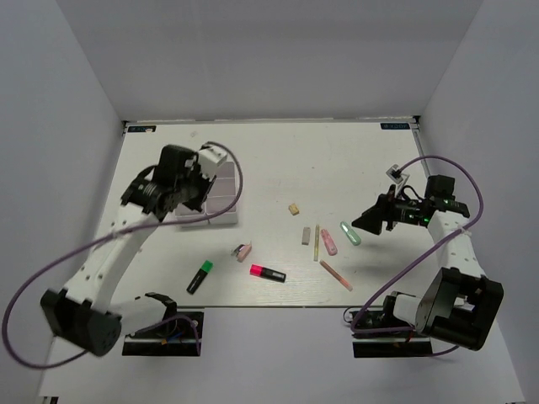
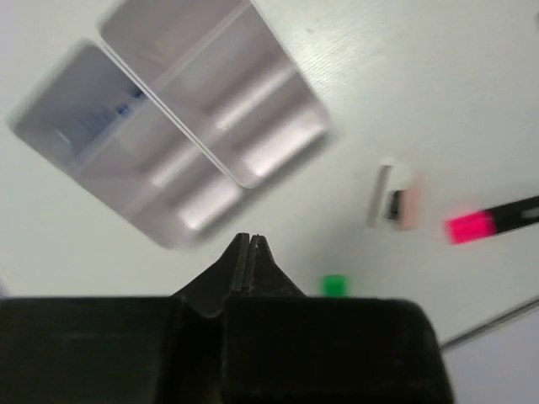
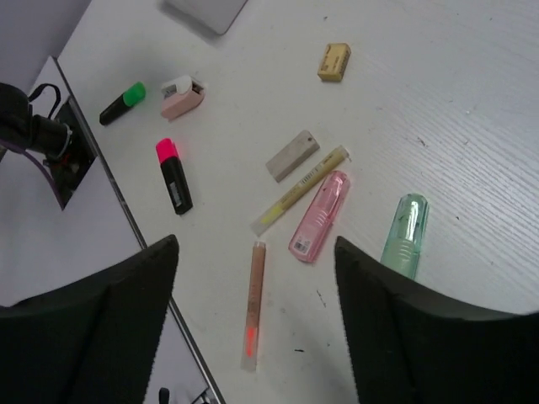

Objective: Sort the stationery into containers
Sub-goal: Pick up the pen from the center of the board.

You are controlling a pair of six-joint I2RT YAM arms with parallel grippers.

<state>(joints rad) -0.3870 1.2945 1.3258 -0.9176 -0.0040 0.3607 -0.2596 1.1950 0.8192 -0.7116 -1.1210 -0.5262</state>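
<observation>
Left wrist: left pincer (image 2: 250,252) clenched, nothing between tips. Tray (image 2: 253,84) at 11 o'clock, pink highlighter (image 2: 493,220) at 3 o'clock on desk (image 2: 438,84).
Right wrist: right pincer (image 3: 254,244) released, holding nothing. Pinkish pencil (image 3: 253,307) at 6 o'clock, green highlighter (image 3: 122,103) at 10 o'clock.
Top: stationery scattered mid-desk, tray at 9 o'clock of it.

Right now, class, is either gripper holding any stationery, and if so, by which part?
Nothing is held. The left gripper is shut on nothing, and the right gripper is open and empty.

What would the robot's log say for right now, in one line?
left gripper: shut, empty, beside tray | right gripper: open, empty, near green tube
</observation>
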